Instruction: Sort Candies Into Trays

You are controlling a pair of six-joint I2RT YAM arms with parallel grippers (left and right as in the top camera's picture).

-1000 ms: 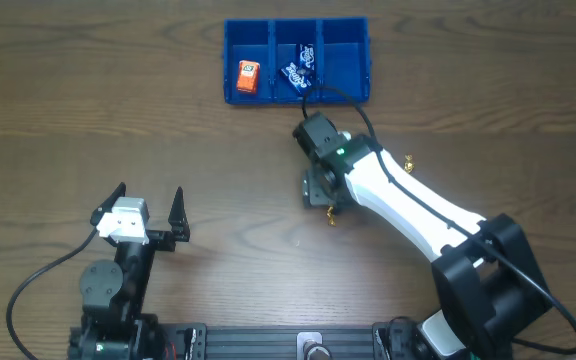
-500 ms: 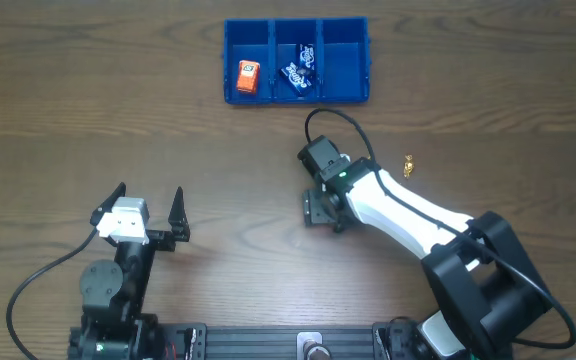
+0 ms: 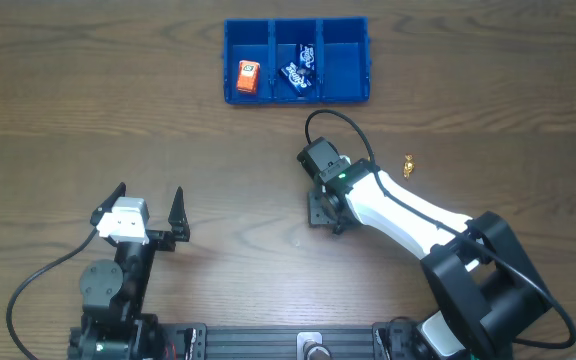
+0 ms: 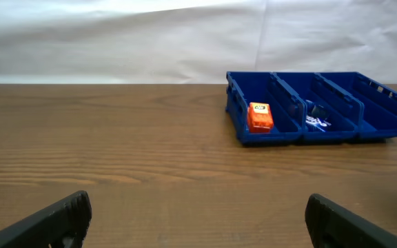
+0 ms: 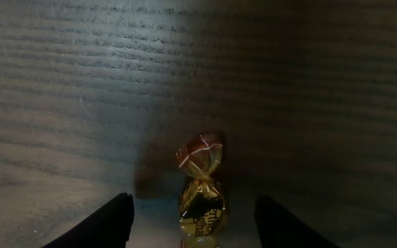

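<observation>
Brown wood table (image 3: 68,100) on my feed. Blue three-bin tray (image 3: 296,99) sits on it, well ahead of the left fingers (image 4: 54,220). A gold-wrapped candy (image 5: 202,189) lies between the right fingers (image 5: 98,226), touching neither. A second gold candy (image 3: 408,165) lies off to their side.

We see blue three-bin tray (image 3: 346,60), orange candy (image 3: 247,77) left bin, blue candies (image 3: 299,68) middle bin, gold candy (image 3: 409,165) loose on table (image 3: 118,130), right gripper (image 3: 324,212) down at table centre.
</observation>
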